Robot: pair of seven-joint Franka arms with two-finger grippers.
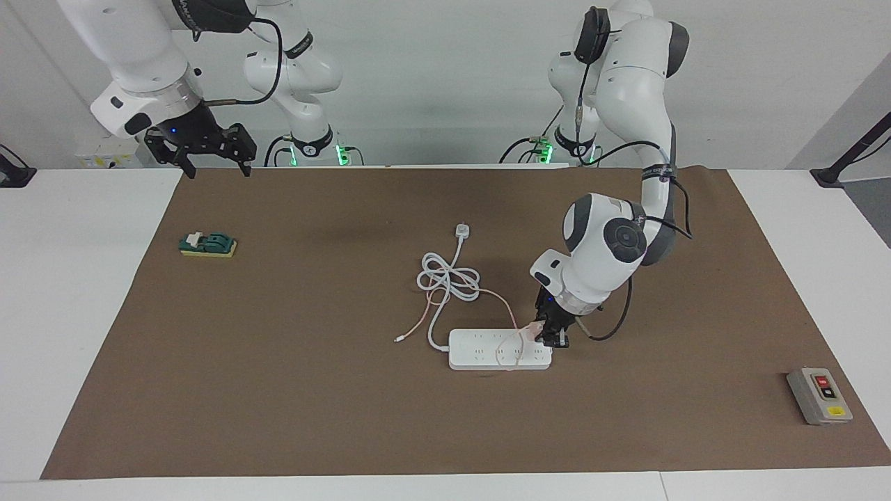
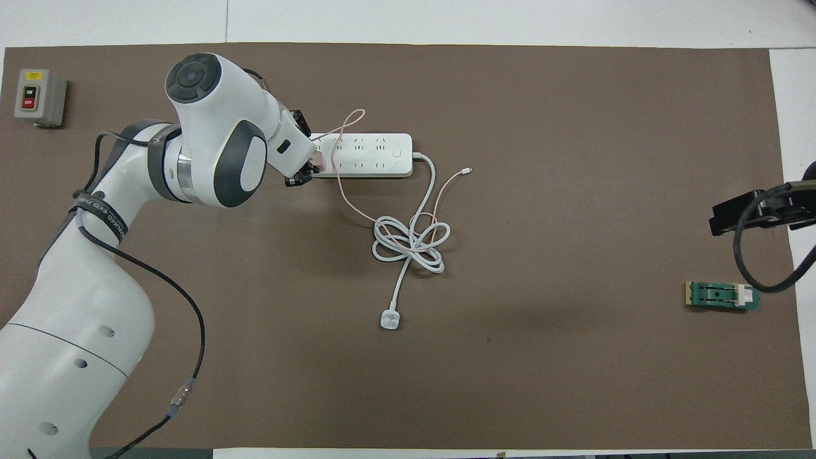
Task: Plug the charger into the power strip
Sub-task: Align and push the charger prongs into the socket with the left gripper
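left gripper (image 1: 549, 337) clamps charger (image 1: 534, 330), seemingly at power strip (image 1: 487, 355) end; right gripper (image 1: 212, 154) waits, spread

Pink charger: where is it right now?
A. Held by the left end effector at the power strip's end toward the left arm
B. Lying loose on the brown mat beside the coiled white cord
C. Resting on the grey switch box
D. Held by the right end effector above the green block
A: the left end effector is shut on the charger at that end of the power strip.
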